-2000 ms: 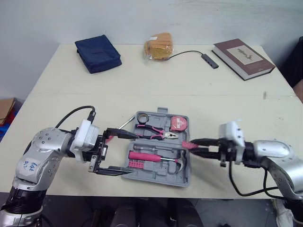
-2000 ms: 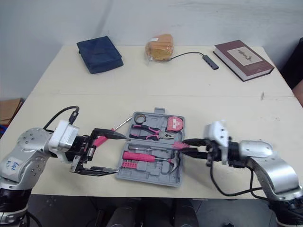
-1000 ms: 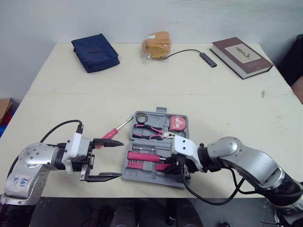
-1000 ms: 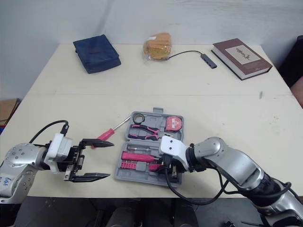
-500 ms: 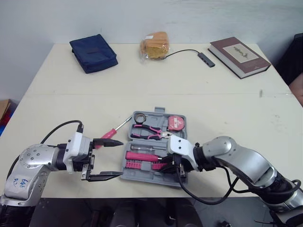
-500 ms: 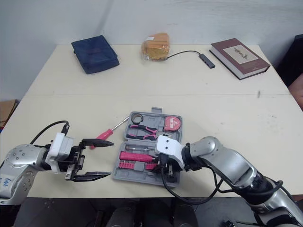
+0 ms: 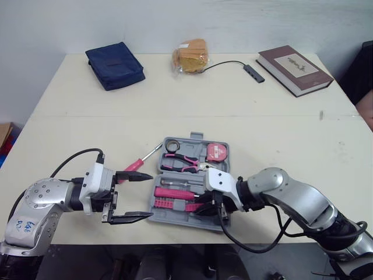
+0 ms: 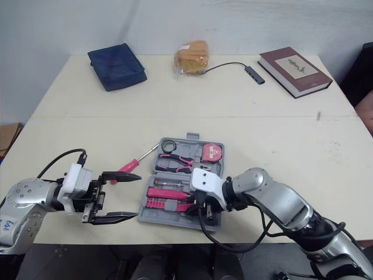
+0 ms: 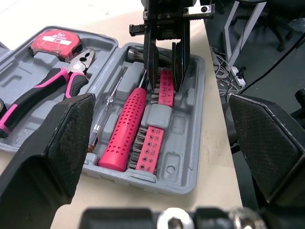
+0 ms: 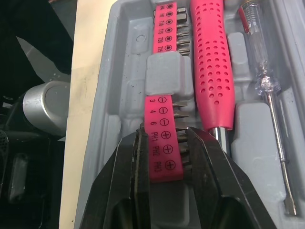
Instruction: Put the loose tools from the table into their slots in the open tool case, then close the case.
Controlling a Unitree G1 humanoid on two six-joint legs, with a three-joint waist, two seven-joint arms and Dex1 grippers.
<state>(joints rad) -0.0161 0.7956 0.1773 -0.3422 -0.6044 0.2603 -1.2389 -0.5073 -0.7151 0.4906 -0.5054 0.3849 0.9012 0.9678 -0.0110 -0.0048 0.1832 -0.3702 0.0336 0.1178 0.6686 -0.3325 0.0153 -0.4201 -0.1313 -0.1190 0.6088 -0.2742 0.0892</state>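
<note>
Grey case (image 9: 185,128); pink dimpled hammer handle (image 9: 125,129); pink bit strip (image 10: 159,138), black markings; pouch (image 7: 115,65) navy, seemingly plain; book (image 7: 294,62) maroon.

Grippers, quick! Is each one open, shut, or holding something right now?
Left gripper: open, holding nothing, beside the tool case.
Right gripper: shut on the pink bit holder, down inside the case.
</note>
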